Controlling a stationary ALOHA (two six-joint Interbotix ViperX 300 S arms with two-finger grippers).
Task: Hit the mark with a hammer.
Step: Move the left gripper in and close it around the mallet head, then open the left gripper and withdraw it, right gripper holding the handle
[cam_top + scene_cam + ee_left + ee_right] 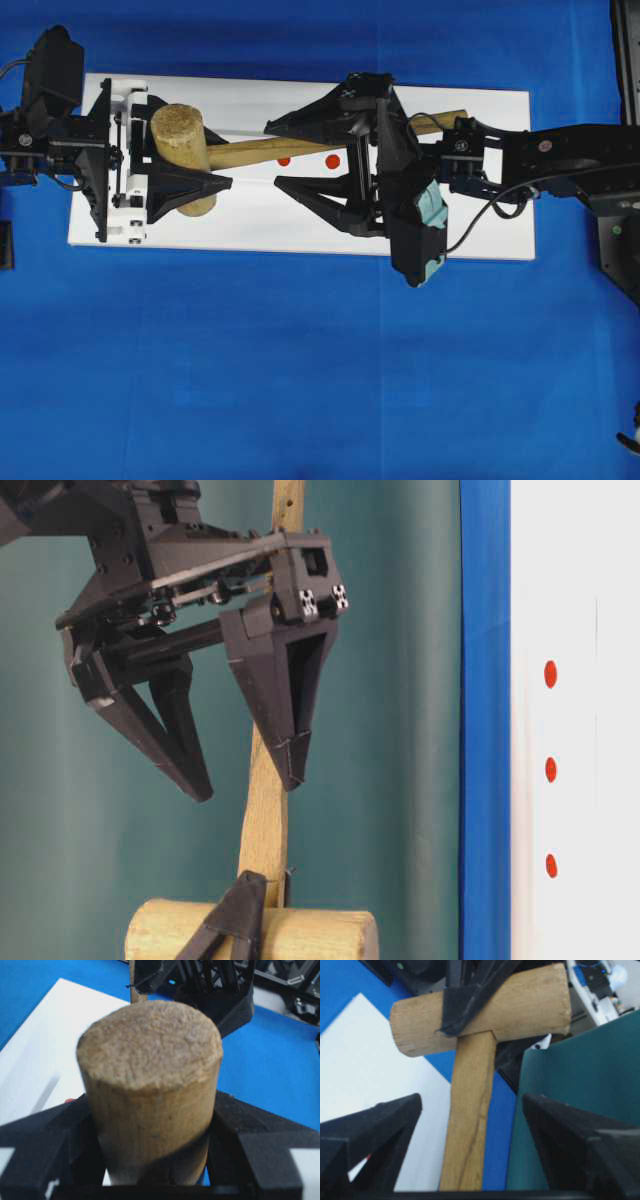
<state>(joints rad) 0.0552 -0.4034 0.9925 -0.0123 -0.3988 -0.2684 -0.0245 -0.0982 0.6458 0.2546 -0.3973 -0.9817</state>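
Observation:
The hammer (182, 140), a light wooden mallet, hangs above the white board (480, 220). My left gripper (215, 155) is shut on its thick head (150, 1060). The handle (250, 152) runs right, between the spread fingers of my right gripper (273, 155). That gripper (472, 1097) is open and clear of the handle (470, 1125) on both sides. Three red dots sit on the white strip. The top one, the mark (550, 673), looks slightly the largest. From overhead the mark and the middle dot show, and the hammer covers the third.
Blue cloth (300, 380) surrounds the board on all sides. A black stand (620, 240) is at the right edge of the table. A teal backdrop (400, 680) stands behind the arms in the table-level view.

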